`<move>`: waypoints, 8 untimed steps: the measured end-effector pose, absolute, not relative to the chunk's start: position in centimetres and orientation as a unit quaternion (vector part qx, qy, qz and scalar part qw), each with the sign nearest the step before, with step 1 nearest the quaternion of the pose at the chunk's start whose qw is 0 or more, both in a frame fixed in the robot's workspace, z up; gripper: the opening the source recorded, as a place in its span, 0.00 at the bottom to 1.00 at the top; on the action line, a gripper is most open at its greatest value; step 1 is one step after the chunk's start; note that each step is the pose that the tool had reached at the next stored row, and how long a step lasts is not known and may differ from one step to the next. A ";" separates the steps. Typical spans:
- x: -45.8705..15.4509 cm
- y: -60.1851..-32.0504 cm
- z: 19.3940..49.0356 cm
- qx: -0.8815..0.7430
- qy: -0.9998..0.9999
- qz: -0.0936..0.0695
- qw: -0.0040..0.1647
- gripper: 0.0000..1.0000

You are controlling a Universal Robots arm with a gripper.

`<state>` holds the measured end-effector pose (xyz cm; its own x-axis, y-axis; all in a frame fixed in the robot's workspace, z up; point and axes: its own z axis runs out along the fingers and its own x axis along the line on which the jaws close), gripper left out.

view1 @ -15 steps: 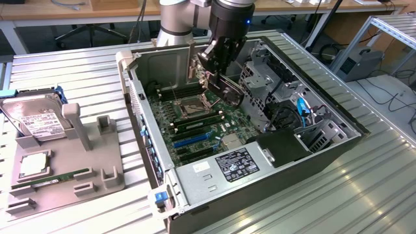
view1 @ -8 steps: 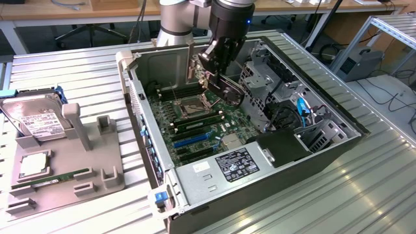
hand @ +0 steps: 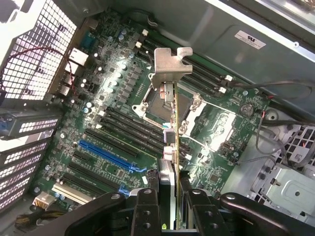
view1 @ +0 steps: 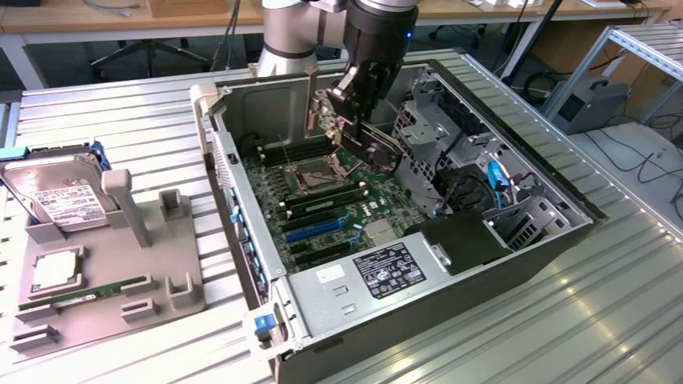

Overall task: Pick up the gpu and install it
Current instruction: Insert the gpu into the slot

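**Card gripped above the open board**

Your black two-fingered gripper (hand: pixel 171 199) is clamping the thin, flat, dark-faced gpu (hand: pixel 172 118) and holding it inside the open grey sheet-metal computer case (view1: pixel 501 276). You are seeing the card edge-on. Its long axis is running straight away from the fingers, and its silver stamped-metal bracket (hand: pixel 170 64) with a bent tab is pointing outward over the square processor socket (hand: pixel 156 102). Below it, the glossy green motherboard (hand: pixel 106 93) is showing black ridged slots and one long blue slot (hand: pixel 106 155).

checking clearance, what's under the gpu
The gpu, held by the gripper, hangs above the motherboard near the cpu socket. The strip directly beneath its edge is hidden.
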<state>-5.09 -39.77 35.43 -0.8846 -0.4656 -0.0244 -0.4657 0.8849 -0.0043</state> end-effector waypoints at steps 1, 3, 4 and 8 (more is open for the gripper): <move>-5.1 -39.8 35.4 -0.242 0.970 0.001 0.012 0.27; -5.1 -39.8 35.4 -0.246 0.969 0.001 0.012 0.27; -5.1 -39.8 35.4 -0.251 0.968 0.001 0.012 0.27; -5.1 -39.8 35.4 -0.261 0.965 0.001 0.012 0.27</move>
<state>-5.09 -39.76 35.43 -0.8636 -0.5036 -0.0243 -0.5036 0.8639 -0.0043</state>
